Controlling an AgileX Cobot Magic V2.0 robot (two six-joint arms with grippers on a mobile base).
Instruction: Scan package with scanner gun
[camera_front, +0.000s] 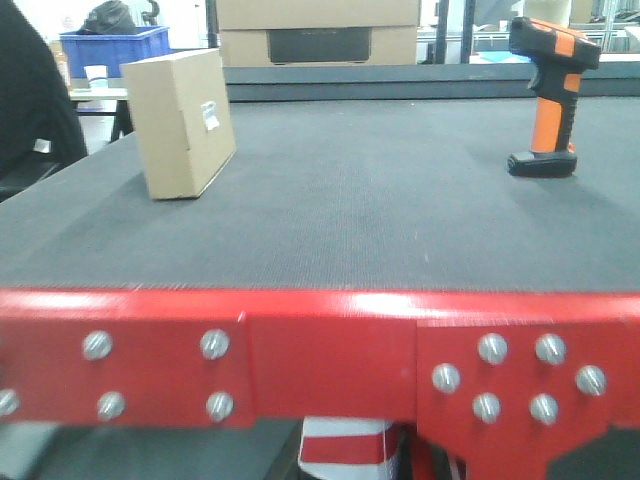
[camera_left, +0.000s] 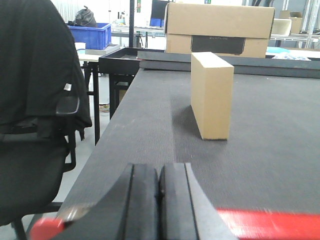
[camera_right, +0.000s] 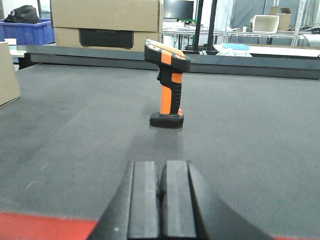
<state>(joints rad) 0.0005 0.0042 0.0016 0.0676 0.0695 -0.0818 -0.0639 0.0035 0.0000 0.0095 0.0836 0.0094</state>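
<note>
**Grey mat (camera_front: 360, 210), tan package on the left, orange scanner gun on the right**

A dark grey woven mat covers a wide table edged at the near side by a red metal frame (camera_front: 330, 350) with silver bolts. At the far edge sits a larger cardboard box (camera_front: 318, 30) with a dark panel.

The package (camera_front: 180, 125), a small plain tan box, stands on edge on the left of the mat, with its white barcode sticker (camera_front: 210, 115) on the face turned toward the middle. The scanner gun (camera_front: 548, 95) stands upright on its flat black base at the far right, well apart from the package.

In the left wrist view, the left gripper (camera_left: 160, 200) has its two black fingers pressed together with nothing between them. The package stands ahead of it and slightly to the right, not touching.

In the right wrist view, the right gripper (camera_right: 162, 200) is likewise pressed together and empty. The scanner gun stands almost straight ahead of it, apart from the fingers.
</note>
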